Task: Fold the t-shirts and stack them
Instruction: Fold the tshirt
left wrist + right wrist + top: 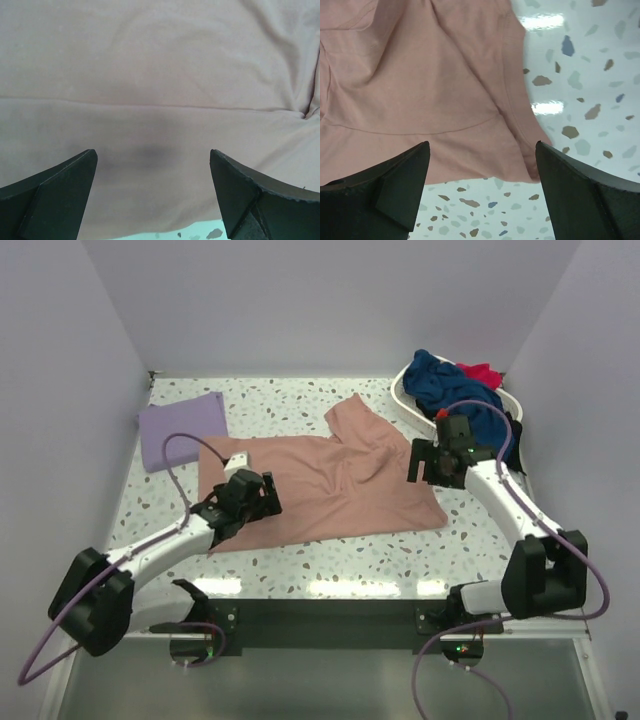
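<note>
Two arms hover over the dusty-pink t-shirt [330,490] spread flat on the table [300,565], left gripper [258,498] and right gripper [420,462] both splayed wide and empty near opposite edges, apparently poised to pinch cloth for a fold.

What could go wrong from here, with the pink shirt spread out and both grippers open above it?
1. The pink shirt is rumpled around its far sleeve, so a fold made now may trap those wrinkles.
2. The right gripper hovers open over the edge of the cloth; a shallow pinch there could slip off the thin hem.
3. The right arm's purple cable loops close to the navy shirt hanging over the basket and might snag it.
</note>
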Robot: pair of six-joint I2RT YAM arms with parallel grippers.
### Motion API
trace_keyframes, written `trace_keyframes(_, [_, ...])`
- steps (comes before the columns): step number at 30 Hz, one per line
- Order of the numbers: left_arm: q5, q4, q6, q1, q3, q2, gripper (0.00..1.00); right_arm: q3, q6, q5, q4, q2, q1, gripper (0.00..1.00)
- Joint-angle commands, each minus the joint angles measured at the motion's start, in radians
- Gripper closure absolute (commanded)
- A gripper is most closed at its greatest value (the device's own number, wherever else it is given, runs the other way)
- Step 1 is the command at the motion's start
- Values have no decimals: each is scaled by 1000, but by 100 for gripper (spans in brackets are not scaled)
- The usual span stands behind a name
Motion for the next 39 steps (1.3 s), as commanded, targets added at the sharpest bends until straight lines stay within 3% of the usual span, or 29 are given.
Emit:
trace_keyframes(1, [-12, 66, 51, 9, 73, 97, 0, 56, -23, -36, 27, 108, 71, 11])
trace_keyframes(11, [60, 254, 84, 91, 78, 290, 0, 52, 13, -13, 140, 279, 209, 11])
trace_keyframes(15, [25, 230, 73, 91, 58, 316, 0, 9, 17, -17, 154, 293, 212, 11])
trace_keyframes(30, [9, 147, -4, 81, -139, 123, 0, -137, 32, 44, 60, 249, 212, 10])
trace_keyframes(39, [40, 70, -84, 36, -202, 17, 0, -223, 71, -45, 51, 158, 214, 10])
